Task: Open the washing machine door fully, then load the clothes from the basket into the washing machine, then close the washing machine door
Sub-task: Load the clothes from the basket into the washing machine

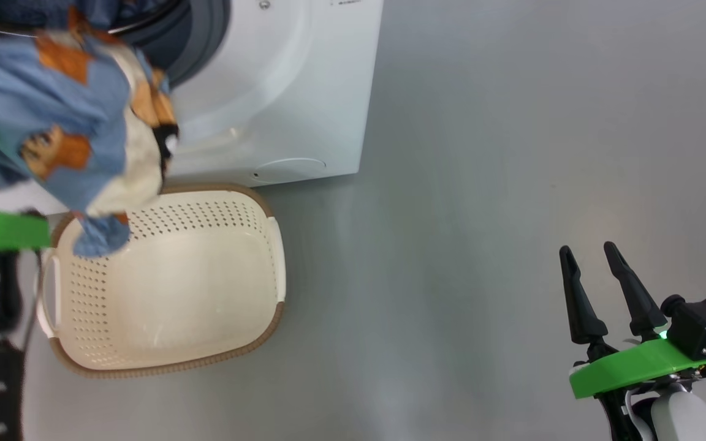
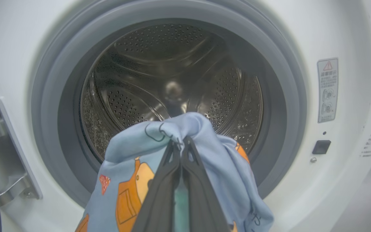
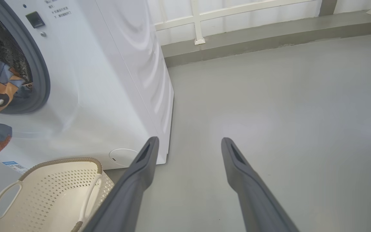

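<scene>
Head view: a smooth grey floor [image 1: 482, 245] carries the white washing machine [image 1: 304, 92] and, just before it, the basket [image 1: 206, 211], mouth up, long axis running across the view. Both lie well left of and beyond the right end effector [image 1: 588, 248], whose fingers stand apart with nothing between them. The clothes [image 1: 53, 110] hang bunched from the machine's opening down over the basket's far left corner. Left wrist view: the left end effector [image 2: 180, 143] is clamped on a fold of the clothes, which drape down either side of its fingers. Straight ahead gapes the steel drum [image 2: 172, 80] inside its grey gasket [image 2: 285, 96]. Right wrist view: the spread fingers point along bare floor towards a white railing [image 3: 198, 19], with machine and basket to their left.
</scene>
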Available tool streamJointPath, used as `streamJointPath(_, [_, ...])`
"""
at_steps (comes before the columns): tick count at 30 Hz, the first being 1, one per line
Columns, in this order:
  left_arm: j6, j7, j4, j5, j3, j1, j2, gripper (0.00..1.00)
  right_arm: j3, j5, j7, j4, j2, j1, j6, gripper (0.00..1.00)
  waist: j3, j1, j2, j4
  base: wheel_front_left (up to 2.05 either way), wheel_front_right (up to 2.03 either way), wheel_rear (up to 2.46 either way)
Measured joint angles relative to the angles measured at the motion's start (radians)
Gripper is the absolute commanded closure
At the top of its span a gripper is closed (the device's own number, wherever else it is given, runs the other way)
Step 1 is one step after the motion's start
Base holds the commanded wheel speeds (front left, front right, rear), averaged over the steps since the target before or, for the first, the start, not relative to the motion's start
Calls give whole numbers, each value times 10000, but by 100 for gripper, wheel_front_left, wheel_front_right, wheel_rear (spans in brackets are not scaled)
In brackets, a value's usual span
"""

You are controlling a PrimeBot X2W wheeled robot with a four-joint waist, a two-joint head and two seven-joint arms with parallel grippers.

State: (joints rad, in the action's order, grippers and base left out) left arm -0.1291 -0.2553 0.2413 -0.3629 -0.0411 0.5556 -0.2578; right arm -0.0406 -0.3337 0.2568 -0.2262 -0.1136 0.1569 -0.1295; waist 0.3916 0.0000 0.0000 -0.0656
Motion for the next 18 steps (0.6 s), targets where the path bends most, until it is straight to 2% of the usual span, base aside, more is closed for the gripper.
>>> streamJointPath(5, [0,-4,861,75,-159,1585,-291,100,2,0,0,25,140,203,0,0,323,0,0,-172,0,0,0])
streamJointPath(9, [0,-6,2096,188,-121,2642,-579,100,-6,0,0,31,198,299,0,0,606,1,1,-321,0,0,0])
streamJointPath(18, [0,-6,5055,165,819,5037,-1101,100,-186,0,0,130,428,876,0,0,1341,0,0,-778,0,0,0])
